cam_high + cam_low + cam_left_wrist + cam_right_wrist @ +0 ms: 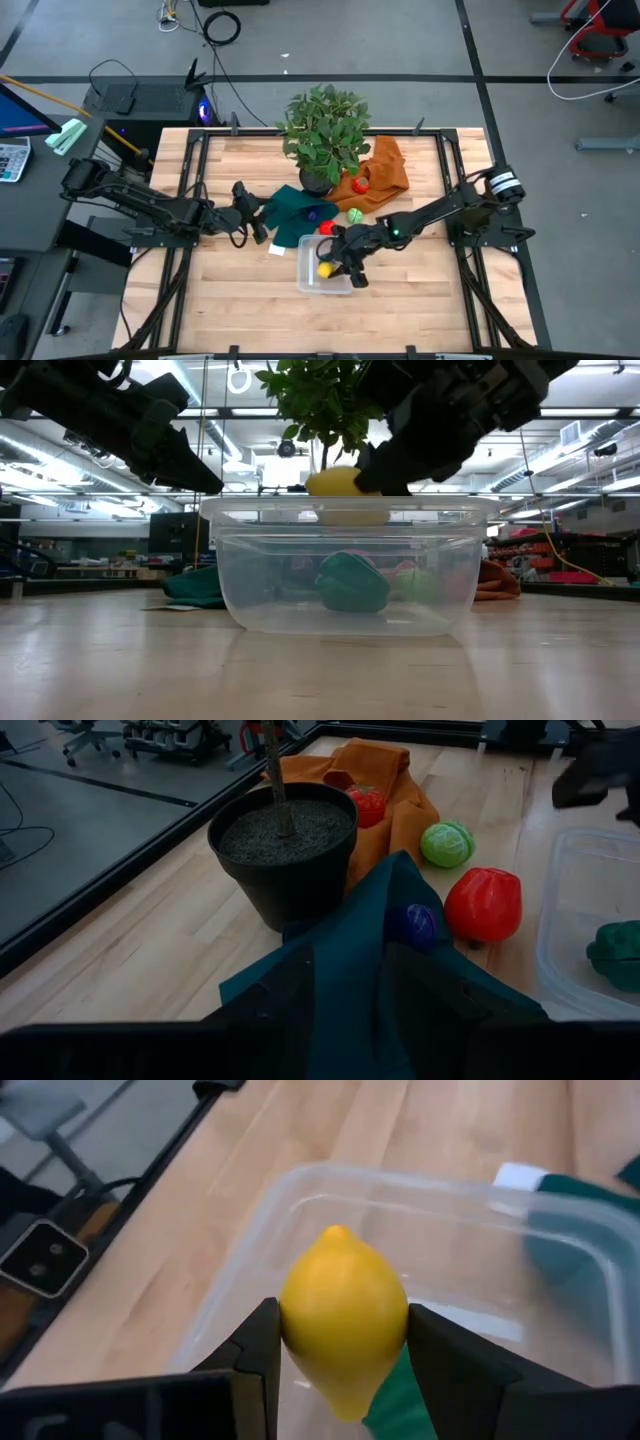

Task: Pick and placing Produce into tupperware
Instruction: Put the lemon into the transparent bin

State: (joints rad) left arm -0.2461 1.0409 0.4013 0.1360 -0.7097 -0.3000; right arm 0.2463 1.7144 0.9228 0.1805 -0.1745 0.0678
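The clear tupperware (323, 275) stands on the table near the front middle, with a green pepper (352, 582) lying inside it. Over it my right gripper (340, 1342) is shut on a yellow lemon (342, 1330), which hangs just above the rim (350, 507). My left gripper (345, 970) is to the tupperware's left, part open and empty above the dark green cloth (360, 935). A purple piece (412, 925) sits in a fold of that cloth. Beside the cloth lie a red pepper (483, 905) and a green piece (447, 843). My left gripper holds nothing between its two fingers, coming nearly level from the table's left. The cloth lies well below these fingers, and its far part (300, 200) lies on the table by the pot. My right gripper pinches the lemon by the two opposite sides of its middle (292, 1330) between its two fingers. The fingers slant down from the table's right. The lemon is lifted clear, over the tupperware (400, 1210), one pointed end (336, 1233) facing away from the wrist.
A potted plant (322, 130) in a black pot (285, 845) stands at the far middle. Next to it lies an orange cloth (385, 170) with a small red piece (367, 805) on it. Bare wood lies in front of the tupperware and at the near left.
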